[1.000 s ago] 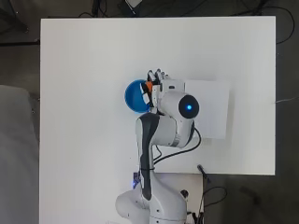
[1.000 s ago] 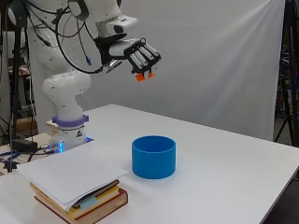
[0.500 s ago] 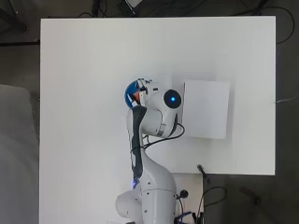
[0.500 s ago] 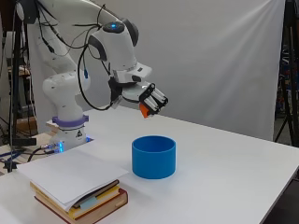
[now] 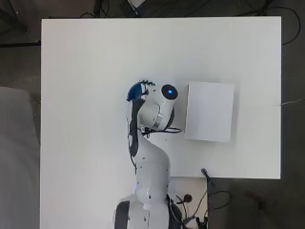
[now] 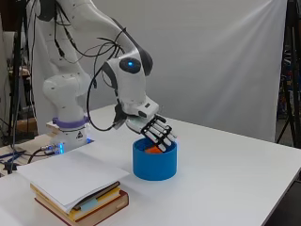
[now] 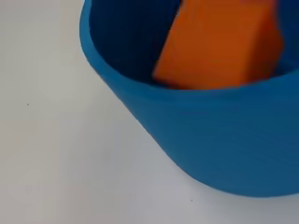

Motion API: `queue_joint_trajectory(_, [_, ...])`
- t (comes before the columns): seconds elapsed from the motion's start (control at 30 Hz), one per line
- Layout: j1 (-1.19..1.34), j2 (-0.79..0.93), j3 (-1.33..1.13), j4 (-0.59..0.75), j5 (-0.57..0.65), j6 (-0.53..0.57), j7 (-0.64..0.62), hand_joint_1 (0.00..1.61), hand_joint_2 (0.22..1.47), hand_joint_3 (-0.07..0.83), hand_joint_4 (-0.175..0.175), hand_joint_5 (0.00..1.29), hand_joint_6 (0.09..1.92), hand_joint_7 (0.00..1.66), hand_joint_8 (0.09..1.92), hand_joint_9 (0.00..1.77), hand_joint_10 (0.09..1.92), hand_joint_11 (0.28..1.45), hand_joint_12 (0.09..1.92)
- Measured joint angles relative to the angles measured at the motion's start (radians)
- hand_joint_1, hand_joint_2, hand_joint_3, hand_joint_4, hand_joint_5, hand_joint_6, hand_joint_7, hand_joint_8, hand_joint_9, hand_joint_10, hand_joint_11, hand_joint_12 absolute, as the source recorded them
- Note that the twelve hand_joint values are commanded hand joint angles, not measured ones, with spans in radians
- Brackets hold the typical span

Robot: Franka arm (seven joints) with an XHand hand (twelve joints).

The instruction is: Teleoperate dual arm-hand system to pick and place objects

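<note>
Side view has the hand [image 6: 157, 133] right over the blue bowl [image 6: 154, 165], near the middle of the table [image 6: 244, 179], fingers down by an orange block [image 6: 153, 150] that sits inside the rim. Whether it's gripped or already let go, I can't tell. Risk I'd guess: fingers catching the rim on the way out and tipping the bowl. No readable labels anywhere, including the books [image 6: 80, 197] at the table's near edge.

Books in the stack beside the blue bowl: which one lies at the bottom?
The dark red book lies lowest, resting on the table, under the yellow-edged books and white sheets.
</note>
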Motion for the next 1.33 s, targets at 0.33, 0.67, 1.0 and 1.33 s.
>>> queue_joint_trajectory(0.33, [-0.027, -0.064, 0.084, 0.129, -0.036, -0.079, 0.152, 0.13, 0.96, 0.001, 0.069, 0.25, 0.09, 0.36, 0.09, 0.48, 0.09, 0.47, 0.09])
queue_joint_trajectory(0.67, [-0.065, -0.359, 0.17, 0.309, -0.083, -0.227, 0.127, 0.31, 0.99, -0.001, 0.076, 0.37, 0.09, 0.43, 0.09, 0.53, 0.09, 0.47, 0.09])
queue_joint_trajectory(1.0, [-0.083, -0.313, 0.174, 0.576, -0.257, -0.452, 0.177, 0.36, 1.02, 0.001, 0.039, 0.37, 0.09, 0.45, 0.09, 0.55, 0.09, 0.45, 0.09])
queue_joint_trajectory(1.33, [-0.09, -0.22, 0.146, 0.613, -0.269, -0.437, 0.217, 0.38, 1.03, 0.003, 0.046, 0.35, 0.09, 0.42, 0.09, 0.51, 0.09, 0.44, 0.09])
